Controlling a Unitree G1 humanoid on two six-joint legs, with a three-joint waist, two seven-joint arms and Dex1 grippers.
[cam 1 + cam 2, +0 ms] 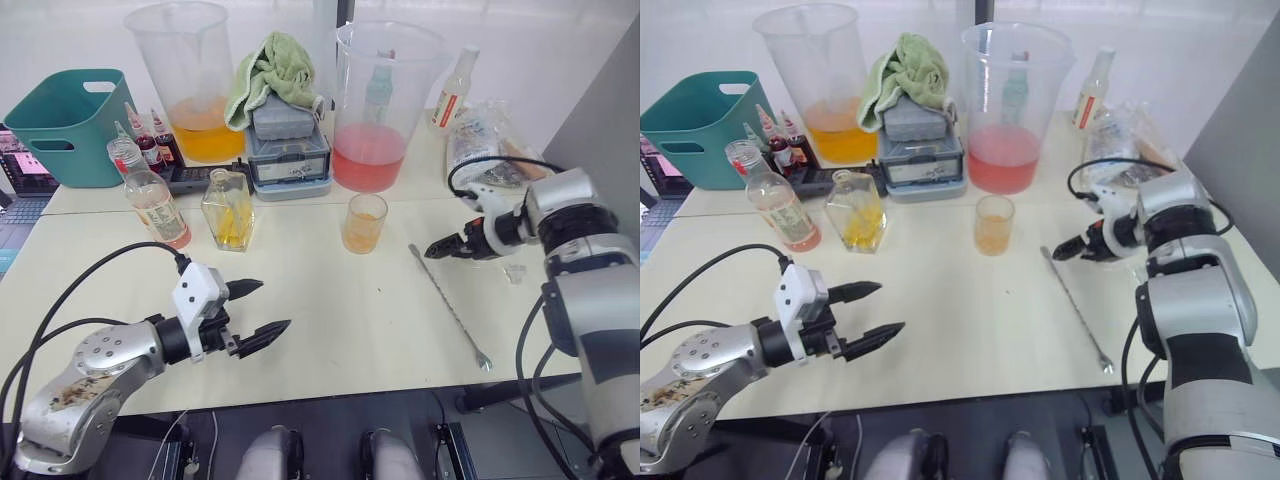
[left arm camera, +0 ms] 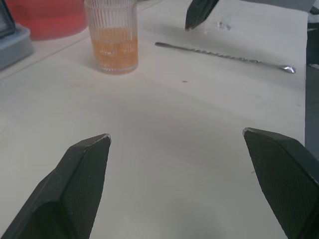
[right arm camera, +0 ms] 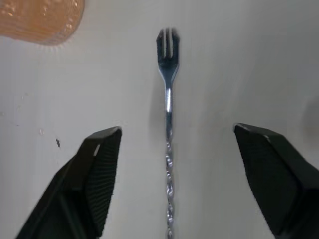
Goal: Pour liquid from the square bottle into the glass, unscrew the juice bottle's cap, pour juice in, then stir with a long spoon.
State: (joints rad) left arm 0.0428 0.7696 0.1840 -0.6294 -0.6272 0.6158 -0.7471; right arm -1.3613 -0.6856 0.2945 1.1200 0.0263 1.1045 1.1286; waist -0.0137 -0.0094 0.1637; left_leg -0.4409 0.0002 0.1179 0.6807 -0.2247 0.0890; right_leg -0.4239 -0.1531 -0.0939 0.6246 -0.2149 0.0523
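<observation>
The right pincer [image 3: 174, 149] hangs wide open over the long spoon [image 3: 168, 149], its fingers either side of the twisted stem lying flat on the worktop [image 1: 330, 320]. The glass [image 1: 365, 222] of orange liquid stands nearby. The left pincer [image 1: 255, 310] gapes wide, empty.

Long spoon [image 3: 168, 149] cut off at right wrist view edge, bowl end hidden. Glass [image 3: 40, 20] blurred, cropped at corner. Bottle [image 1: 378, 88] behind pink pitcher [image 1: 380, 100] blurred, label unreadable.
</observation>
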